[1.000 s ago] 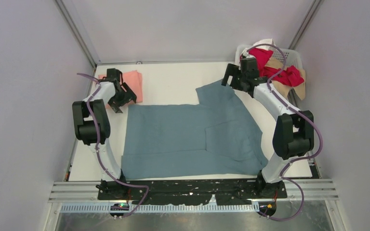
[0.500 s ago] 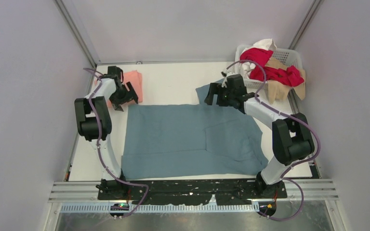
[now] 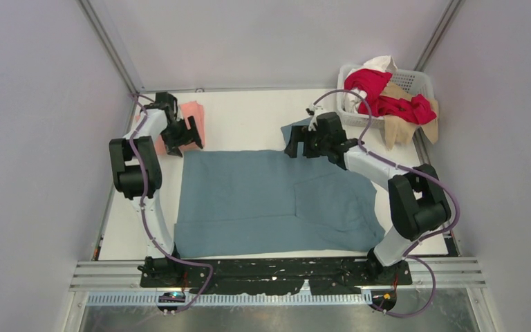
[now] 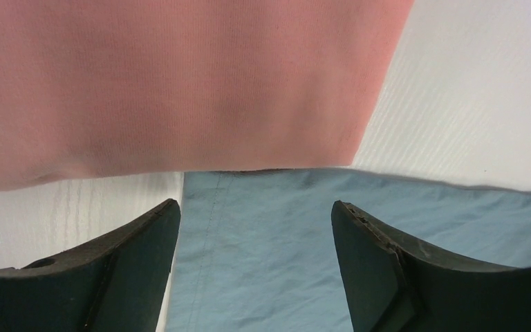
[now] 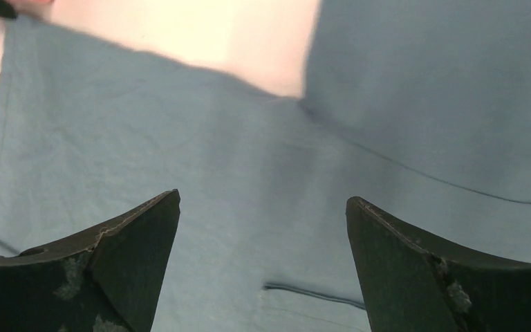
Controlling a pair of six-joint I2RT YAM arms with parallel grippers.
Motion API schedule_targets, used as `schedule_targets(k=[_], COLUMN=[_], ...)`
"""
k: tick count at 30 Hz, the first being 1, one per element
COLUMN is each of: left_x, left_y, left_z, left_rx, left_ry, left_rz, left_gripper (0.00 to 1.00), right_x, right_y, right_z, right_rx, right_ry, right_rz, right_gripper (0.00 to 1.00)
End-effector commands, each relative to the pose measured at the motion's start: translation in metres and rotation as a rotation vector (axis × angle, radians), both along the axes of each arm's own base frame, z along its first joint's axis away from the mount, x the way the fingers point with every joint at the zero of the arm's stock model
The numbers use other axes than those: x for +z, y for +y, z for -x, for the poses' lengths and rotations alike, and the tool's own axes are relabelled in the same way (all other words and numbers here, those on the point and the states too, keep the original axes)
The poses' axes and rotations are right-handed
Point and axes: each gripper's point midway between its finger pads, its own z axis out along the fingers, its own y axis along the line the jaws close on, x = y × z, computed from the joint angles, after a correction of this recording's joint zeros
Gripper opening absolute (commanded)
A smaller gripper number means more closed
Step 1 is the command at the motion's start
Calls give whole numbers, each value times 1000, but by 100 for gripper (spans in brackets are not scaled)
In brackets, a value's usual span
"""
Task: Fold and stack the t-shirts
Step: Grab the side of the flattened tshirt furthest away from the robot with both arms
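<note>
A large dusty blue-grey t-shirt lies spread flat over the table's middle, its right part folded inward. A folded salmon-pink t-shirt lies at the back left. My left gripper is open and empty over the blue shirt's far left corner, right by the pink shirt's edge. My right gripper is open and empty above the blue shirt's far sleeve area. Red, white and tan shirts lie heaped in the basket.
A white lattice basket stands at the back right corner. Bare white tabletop shows between the pink shirt and the right gripper. Grey enclosure walls stand on three sides.
My right gripper has swung left from the basket side to the blue shirt's far sleeve. My left gripper has shifted only a little, still near the pink shirt.
</note>
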Motion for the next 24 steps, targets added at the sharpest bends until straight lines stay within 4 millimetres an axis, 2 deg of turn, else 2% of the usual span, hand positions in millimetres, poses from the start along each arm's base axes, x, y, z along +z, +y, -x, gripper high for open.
schedule_targets(k=[1, 2, 3, 6, 9, 15, 18, 21, 24], left_x=[8, 8, 8, 8, 8, 9, 18, 30, 24], left_y=[-2, -2, -1, -1, 1, 3, -8, -15, -12], left_z=[1, 1, 2, 2, 3, 3, 2, -5, -4], left_rx=[-16, -14, -10, -1, 22, 61, 61, 88, 153], left_ry=[-5, -5, 1, 2, 16, 47, 27, -24, 1], left_rz=[17, 16, 13, 10, 0, -9, 40, 25, -29], left_gripper=[82, 82, 82, 82, 82, 79, 79, 79, 80], right_x=[4, 4, -4, -20, -38, -60, -72, -77, -81], right_y=[66, 81, 88, 92, 82, 56, 43, 36, 28], right_z=[20, 23, 23, 19, 16, 18, 23, 25, 26], right_rx=[176, 203, 213, 193, 149, 72, 48, 31, 16], right_ry=[-30, -35, -14, 20, 50, 120, 159, 169, 180], right_rz=[-30, -47, -47, -36, 26, 53, 57, 63, 67], right_gripper=[95, 95, 95, 95, 95, 95, 95, 96, 96])
